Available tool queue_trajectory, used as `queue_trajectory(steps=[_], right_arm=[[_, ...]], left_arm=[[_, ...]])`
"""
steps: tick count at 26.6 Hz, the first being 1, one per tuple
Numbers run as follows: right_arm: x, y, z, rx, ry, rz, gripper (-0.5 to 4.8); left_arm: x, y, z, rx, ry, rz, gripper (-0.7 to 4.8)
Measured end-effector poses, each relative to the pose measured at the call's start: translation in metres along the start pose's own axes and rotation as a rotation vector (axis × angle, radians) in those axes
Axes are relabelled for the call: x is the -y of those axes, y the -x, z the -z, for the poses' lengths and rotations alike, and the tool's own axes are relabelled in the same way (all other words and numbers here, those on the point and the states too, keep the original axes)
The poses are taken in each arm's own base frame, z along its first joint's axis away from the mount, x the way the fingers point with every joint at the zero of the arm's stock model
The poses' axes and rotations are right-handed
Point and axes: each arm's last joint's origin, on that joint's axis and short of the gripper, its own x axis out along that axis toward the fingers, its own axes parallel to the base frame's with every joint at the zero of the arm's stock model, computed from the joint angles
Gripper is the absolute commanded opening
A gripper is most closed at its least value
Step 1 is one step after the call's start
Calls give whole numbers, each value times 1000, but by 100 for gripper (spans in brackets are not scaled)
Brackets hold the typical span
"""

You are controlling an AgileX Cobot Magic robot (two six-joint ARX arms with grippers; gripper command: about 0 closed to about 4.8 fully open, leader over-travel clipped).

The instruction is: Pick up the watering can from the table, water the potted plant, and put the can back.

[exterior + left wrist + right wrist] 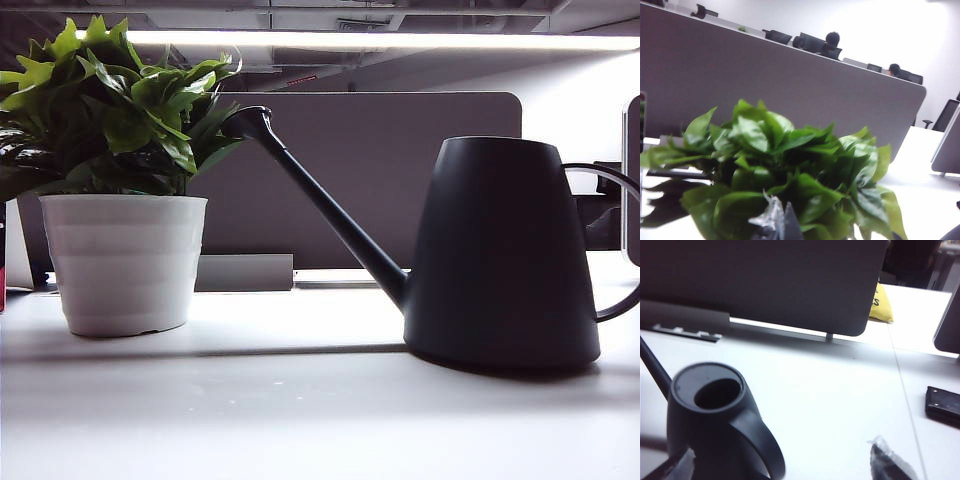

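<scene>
Two task items stand on the desk (320, 420), neither one disturbed. The watering can (505, 255) sits upright on the right of the exterior view, its base flat on the surface, its long spout (320, 205) rising leftward so that the flared tip ends among the outer leaves of the potted plant (120, 190). The plant stands on the left, in its white ribbed pot, apart from the can's body.

Progress, as judged: none of the three steps is done. The can is not lifted, no pouring is under way, and the return is therefore still to come. The pick-up is the step in hand.

Right pincer (790, 467): fingers (890, 462) stand wide apart, still short of the can's loop handle (762, 445) and above it, not touching it. Nothing is held.

Left pincer (775, 222): only a blurred tip shows, low before the leaves. The pincer is shut, with nothing in it.

Differences between views: the exterior view shows neither arm, yet alone gives the spout-to-plant relation. The right wrist view alone shows the can's open top and a dark flat object (943, 405) lying well apart on the desk. The left wrist view shows foliage and the grey partition (790, 85) behind, with no can.
</scene>
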Motion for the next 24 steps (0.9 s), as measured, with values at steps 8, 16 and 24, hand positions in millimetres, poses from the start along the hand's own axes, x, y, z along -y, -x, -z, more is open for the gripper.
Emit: queue_trajectory(steps=[8,16,24], right_arm=[[-1,-9,30,-179,64,-2,479],[2,-30,50,-312,91,-19,479],[10,-62,44,-298,104,12,479]], left_arm=[[8,-2,1,-25,6,84,-6],[27,-10,16,-202,54,342,-6],[46,-18,28,-255,-62,301,-6]])
